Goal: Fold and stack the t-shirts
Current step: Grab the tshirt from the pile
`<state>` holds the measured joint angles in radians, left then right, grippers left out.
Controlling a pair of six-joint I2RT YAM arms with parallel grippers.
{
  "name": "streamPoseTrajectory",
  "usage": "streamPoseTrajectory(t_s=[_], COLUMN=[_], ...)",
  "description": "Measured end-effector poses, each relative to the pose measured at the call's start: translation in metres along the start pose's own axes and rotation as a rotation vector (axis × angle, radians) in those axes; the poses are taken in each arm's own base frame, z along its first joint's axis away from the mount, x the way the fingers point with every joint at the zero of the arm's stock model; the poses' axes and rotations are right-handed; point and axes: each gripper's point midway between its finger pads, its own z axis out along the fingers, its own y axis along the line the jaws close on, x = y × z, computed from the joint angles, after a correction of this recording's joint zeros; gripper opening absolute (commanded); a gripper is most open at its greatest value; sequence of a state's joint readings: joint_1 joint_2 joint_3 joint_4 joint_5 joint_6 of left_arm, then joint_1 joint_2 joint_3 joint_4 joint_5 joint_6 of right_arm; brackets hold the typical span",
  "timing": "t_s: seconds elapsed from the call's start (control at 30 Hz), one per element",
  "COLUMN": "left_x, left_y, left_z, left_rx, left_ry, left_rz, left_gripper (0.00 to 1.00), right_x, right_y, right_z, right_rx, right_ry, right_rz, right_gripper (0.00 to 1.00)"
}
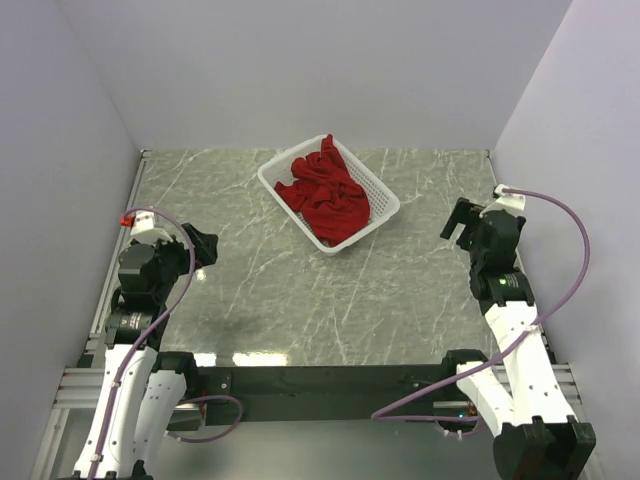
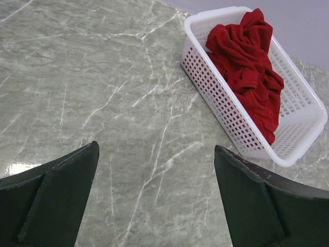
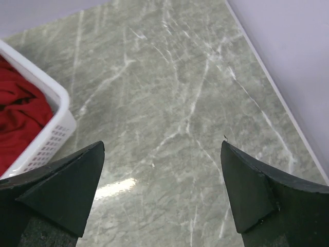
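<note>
Broadly, one green marbled worktop [image 1: 300, 300], boxed in by pale walls [image 1: 320, 70] on the left, right and far sides, with a black rail [image 1: 330, 378] along the near edge. Open stone across the middle and near part, between the two arms, and again on either side of the basket.

Next, one white lattice basket [image 1: 290, 152], set at a slant toward the far middle, its far corner close to the far edge and well apart from both side walls.

Inside it, a crumpled heap of red t-shirts [image 1: 325, 195], filling most of the basket and rising above the rim at the far end. Cannot tell how many shirts in the heap. None out on the stone, none folded.

Last, two hands. Left hand [image 1: 200, 245] hanging near the left edge, fingers spread wide, gripping nothing, only stone between them in the wrist view [image 2: 155, 149]. Right hand [image 1: 460, 220] near the right edge, likewise spread and gripping nothing [image 3: 162, 144]. Both well apart from the basket.
</note>
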<state>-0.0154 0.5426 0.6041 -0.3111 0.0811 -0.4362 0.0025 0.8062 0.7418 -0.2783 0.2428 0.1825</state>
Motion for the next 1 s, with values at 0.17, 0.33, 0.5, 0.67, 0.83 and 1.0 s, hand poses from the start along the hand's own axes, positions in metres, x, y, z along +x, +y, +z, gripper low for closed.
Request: streamPoseTrajectory(t_s=[0.17, 0.33, 0.5, 0.67, 0.83, 1.0], left_x=[0.0, 0.001, 0.002, 0.002, 0.002, 0.003], left_y=[0.0, -0.001, -0.002, -0.004, -0.005, -0.005], left_z=[0.0, 0.001, 0.001, 0.0, 0.001, 0.003], left_rx=[0.002, 0.005, 0.01, 0.017, 0.02, 0.019], left_ry=[0.001, 0.005, 0.008, 0.011, 0.01, 0.015], left_rz=[0.0, 0.0, 0.0, 0.0, 0.0, 0.0], left_gripper=[0.99, 0.99, 0.99, 0.99, 0.99, 0.99], right_x=[-0.003, 0.026, 0.039, 0.055, 0.065, 0.06], right_y=[0.03, 0.098, 0.133, 0.152, 0.175, 0.212], right_z=[-0.006, -0.045, -0.076, -0.075, -0.062, -0.04], right_rx=[-0.193, -0.685, -1.003, -1.141, -1.188, -1.148], right_ry=[0.009, 0.069, 0.083, 0.167, 0.272, 0.36], right_rz=[-0.117, -0.478, -0.65, -0.678, -0.655, -0.587], right_gripper=[1.0, 1.0, 1.0, 1.0, 0.97, 0.89])
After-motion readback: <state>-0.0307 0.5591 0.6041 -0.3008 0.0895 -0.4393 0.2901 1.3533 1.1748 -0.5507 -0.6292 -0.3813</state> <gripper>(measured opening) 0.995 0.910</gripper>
